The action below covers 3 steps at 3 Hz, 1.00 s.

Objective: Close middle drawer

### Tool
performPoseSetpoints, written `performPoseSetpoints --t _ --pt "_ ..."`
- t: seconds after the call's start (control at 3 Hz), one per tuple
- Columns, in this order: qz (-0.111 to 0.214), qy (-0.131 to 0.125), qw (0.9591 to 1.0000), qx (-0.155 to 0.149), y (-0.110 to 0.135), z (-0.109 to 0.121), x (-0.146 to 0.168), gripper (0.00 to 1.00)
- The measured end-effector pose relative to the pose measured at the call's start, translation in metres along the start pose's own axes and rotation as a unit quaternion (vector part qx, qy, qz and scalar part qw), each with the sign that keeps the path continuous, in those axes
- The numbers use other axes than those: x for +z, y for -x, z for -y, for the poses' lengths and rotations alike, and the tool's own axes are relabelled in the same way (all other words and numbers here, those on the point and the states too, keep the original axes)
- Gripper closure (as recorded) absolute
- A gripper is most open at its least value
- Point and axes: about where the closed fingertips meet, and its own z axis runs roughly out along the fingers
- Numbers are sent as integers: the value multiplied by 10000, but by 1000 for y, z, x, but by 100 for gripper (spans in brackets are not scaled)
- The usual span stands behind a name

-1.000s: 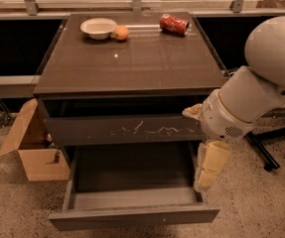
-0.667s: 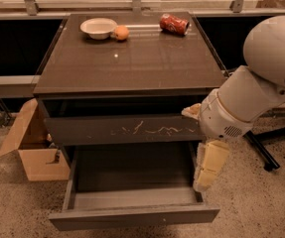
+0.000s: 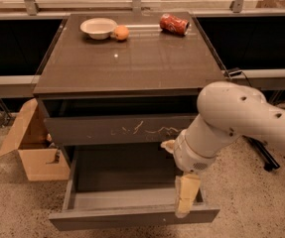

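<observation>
The middle drawer (image 3: 127, 195) is standing pulled out beneath the scratched drawer front (image 3: 117, 129), its grey inside showing, while the gripper (image 3: 186, 200), wide open, is hanging at its right front corner.

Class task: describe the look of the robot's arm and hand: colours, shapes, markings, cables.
The arm is smooth white, built of fat rounded shells with a few small dark holes. No cables show on it. The hand, at the right front of the open middle drawer, is pale cream and blocky.
</observation>
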Motion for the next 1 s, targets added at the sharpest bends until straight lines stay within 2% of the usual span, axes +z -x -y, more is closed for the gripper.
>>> performPoseSetpoints --t 0.33,0.67,1.0 --pt "30 239 9996 -132 -9 -3 56 0" --pt "96 453 9988 -130 -21 -6 105 19" --pt "180 699 9974 -27 -34 -10 150 42"
